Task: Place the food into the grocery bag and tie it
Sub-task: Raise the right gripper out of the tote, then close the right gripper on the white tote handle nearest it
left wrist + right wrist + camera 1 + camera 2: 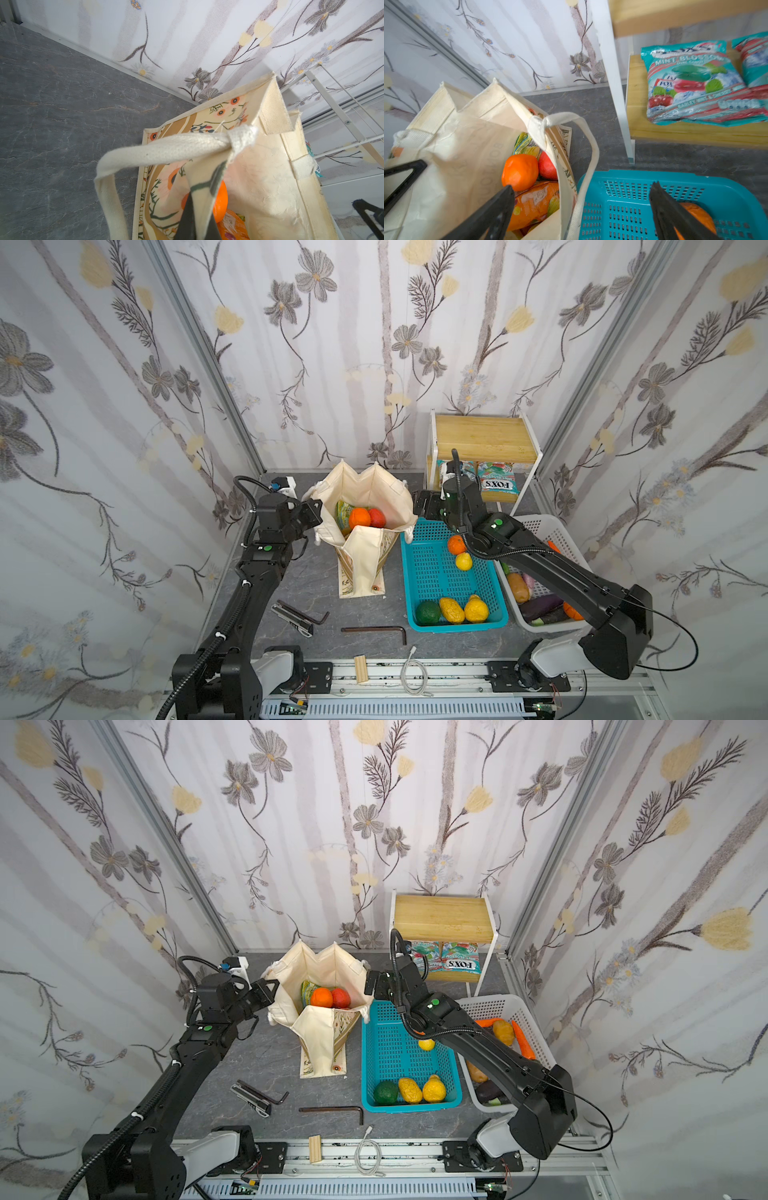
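1. Near end of the teal basket point(457, 624): 2 lemons point(451, 609) and 1 green fruit point(428, 612), well apart from both grippers.
2. Mid-basket, under the right forearm: 1 loose orange point(456, 544) just beside 1 small lemon point(464, 561).
3. Far left corner of the basket: the right gripper point(423, 506) hovers with its fingers spread wide and holds nothing. The right handle point(589, 149) droops over the bag's right wall onto this corner. In the right wrist view its loop runs between the 2 fingers.
4. The bag point(361, 556) stands upright just left of the basket, mouth open. Inside are the bagged orange point(359, 517), a tomato point(376, 517), a green packet point(343, 514) and an orange packet point(533, 203).
5. The left gripper point(311, 510) is clamped on the fabric of the bag's left rim. The left handle point(158, 147) hangs just outside it.

Judgement: loading is unfinished, with 5 pieces in the basket. The right arm is the nearer and the only free one. The fruit lies below and behind its gripper, toward the robot's base, so the move is a pull-back and descent. Closing where it hovers would catch the handle, not food.
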### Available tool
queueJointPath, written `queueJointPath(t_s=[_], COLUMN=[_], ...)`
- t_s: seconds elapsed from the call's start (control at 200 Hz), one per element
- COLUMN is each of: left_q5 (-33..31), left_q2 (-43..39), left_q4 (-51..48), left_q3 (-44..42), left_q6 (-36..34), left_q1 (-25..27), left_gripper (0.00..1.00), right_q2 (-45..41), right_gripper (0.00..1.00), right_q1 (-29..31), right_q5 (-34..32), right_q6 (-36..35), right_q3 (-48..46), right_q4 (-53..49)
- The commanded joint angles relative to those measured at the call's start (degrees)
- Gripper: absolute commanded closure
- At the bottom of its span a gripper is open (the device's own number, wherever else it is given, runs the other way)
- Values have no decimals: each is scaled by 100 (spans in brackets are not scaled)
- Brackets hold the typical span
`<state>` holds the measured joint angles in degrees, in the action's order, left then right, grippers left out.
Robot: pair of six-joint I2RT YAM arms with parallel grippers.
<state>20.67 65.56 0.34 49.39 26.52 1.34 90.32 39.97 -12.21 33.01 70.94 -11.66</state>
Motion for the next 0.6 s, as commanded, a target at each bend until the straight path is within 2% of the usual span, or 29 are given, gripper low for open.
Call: queueJointPath(t_s=[0.0, 0.125, 0.27, 0.335, 0.435, 0.595], left_q5=[29, 25, 16, 26, 81, 105], left_q2=[-10, -8, -8, 1, 39, 141], left_q4=[72, 72, 72, 74, 72, 72], left_q3=[18, 16, 18, 18, 42, 186], left_q6=[-60, -64, -60, -60, -29, 165], left_q1=[2, -3, 0, -3, 10, 262], left_gripper=[100, 100, 100, 100, 100, 100], right_q2=[-42, 464, 910, 1033, 1272, 1834], right_gripper=[3, 10, 35, 56, 100, 100], right_q1=[-194, -195, -68, 70, 368, 663], right_q5=[1169, 1686, 2158, 2152, 2016, 2153], right_q6=[485, 647, 764, 777, 638, 539], right_q3=[-493, -325, -76, 87, 613, 1667], right_q4=[1338, 1252, 1385, 1421, 1226, 857])
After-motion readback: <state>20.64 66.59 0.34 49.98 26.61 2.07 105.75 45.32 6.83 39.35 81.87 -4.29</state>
